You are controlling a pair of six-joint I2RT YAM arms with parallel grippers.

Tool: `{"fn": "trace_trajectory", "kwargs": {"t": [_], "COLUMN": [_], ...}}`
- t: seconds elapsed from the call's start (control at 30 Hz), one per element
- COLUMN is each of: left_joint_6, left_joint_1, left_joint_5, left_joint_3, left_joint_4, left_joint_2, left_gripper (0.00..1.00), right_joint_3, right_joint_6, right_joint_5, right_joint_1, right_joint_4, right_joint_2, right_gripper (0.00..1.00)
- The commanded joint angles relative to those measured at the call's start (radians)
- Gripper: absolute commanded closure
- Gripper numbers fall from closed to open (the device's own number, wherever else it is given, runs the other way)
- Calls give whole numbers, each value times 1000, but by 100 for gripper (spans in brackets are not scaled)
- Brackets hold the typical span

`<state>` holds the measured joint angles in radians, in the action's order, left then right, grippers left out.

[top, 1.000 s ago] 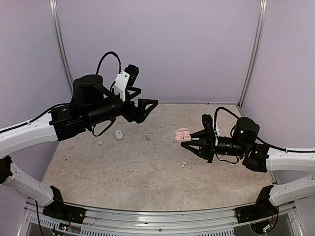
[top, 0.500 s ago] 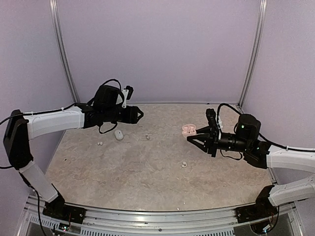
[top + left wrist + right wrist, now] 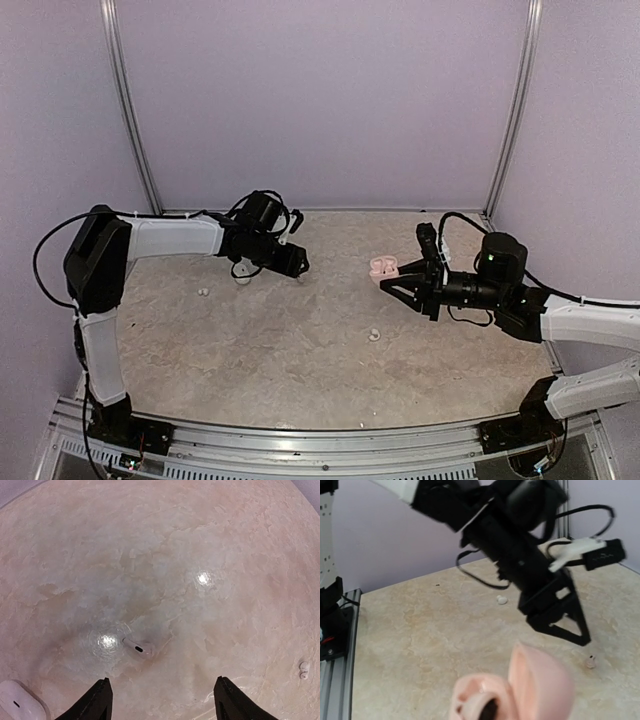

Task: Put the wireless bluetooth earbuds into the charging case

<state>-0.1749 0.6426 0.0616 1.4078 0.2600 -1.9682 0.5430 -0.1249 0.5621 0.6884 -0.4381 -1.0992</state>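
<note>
The pink charging case point(image 3: 383, 266) stands open, lifted off the table, with my right gripper point(image 3: 392, 278) shut on it; in the right wrist view the pink case point(image 3: 520, 690) fills the bottom and hides the fingers. One whitish earbud point(image 3: 138, 647) lies on the table just ahead of my left gripper point(image 3: 162, 702), which is open with nothing between its fingers point(image 3: 97, 700). From above, that earbud point(image 3: 300, 278) sits right below the left gripper point(image 3: 295, 262). Other earbuds lie at the left point(image 3: 203, 292) and in the middle point(image 3: 374, 335).
A white pebble-shaped case point(image 3: 240, 275) lies beside the left forearm, seen also as the white case point(image 3: 17, 705) at the left wrist view's bottom corner. Purple walls with metal posts close in the stone-patterned table point(image 3: 300, 370).
My left arm has swung down, bringing its gripper low over the earbud, jaws somewhat narrower. The right gripper shifted slightly with the pink case, then held still.
</note>
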Motion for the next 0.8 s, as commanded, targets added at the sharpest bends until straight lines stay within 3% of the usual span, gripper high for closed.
{"fn": "trace_trajectory", "kwargs": {"t": [0.0, 0.2, 0.77], "left_joint_6": [214, 190, 138], "left_joint_1": [-46, -127, -138], "left_joint_5": [92, 283, 342], "left_joint_3": [157, 295, 439], "left_joint_4": [122, 145, 160], "left_joint_2": [-80, -205, -411], "left_gripper": [27, 24, 33], "right_joint_3": [-2, 9, 4], "right_joint_6": [-8, -6, -11], "right_joint_5": [17, 29, 36], "right_joint_1": [-15, -15, -15], "right_joint_4": [-3, 1, 1], "right_joint_2": [-11, -21, -14], "right_gripper": [100, 100, 100]}}
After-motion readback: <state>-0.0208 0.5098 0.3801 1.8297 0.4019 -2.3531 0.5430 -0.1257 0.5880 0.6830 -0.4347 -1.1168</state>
